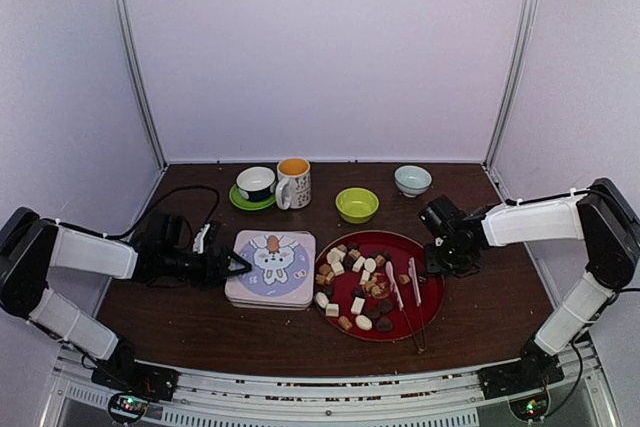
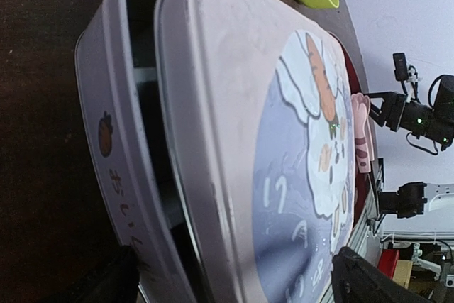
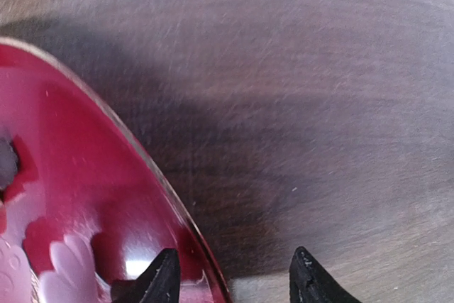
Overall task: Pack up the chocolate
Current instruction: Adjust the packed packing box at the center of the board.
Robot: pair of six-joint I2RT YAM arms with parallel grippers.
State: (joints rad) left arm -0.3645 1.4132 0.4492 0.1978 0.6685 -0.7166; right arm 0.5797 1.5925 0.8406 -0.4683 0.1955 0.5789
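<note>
The chocolate (image 1: 358, 285), many small white, tan and dark pieces, lies scattered on a round red plate (image 1: 432, 292). Pink tongs (image 1: 414, 283) rest on the plate's right part. Left of the plate sits the pale rabbit tin (image 1: 270, 269), its lid (image 2: 213, 104) shifted a little so a dark gap shows along one side. My left gripper (image 1: 236, 265) is open wide at the tin's left edge, one finger on each side of it (image 2: 237, 285). My right gripper (image 3: 234, 278) is open over the plate's right rim (image 3: 152, 168), one finger above the plate, the other above the table.
Along the back stand a dark cup on a green saucer (image 1: 256, 187), a mug (image 1: 294, 183), a lime bowl (image 1: 357, 205) and a pale blue bowl (image 1: 412, 180). White walls enclose the brown table (image 1: 480, 317) on three sides.
</note>
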